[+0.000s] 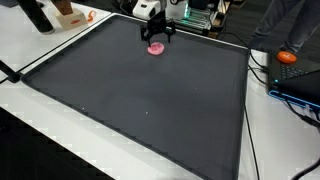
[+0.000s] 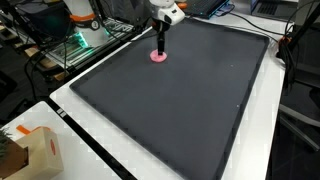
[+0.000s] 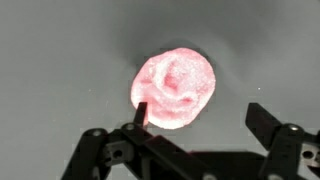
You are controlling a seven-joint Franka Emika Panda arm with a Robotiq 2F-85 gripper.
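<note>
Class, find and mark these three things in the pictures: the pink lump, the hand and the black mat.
Pink lump (image 3: 177, 88): wrist view, middle of its top.
Hand (image 1: 158, 41): exterior view, midway between its fingertips.
Black mat (image 2: 190, 100): exterior view, bare middle.

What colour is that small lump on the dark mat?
Pink, paler at the rim; the small round lump shows best in the wrist view.

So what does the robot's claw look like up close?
The claw is black, with two flat-tipped fingers on jointed bars with round pivot pins. In an exterior view the wrist above it is white and chunky. No markings or cables are clear enough to make out.
</note>
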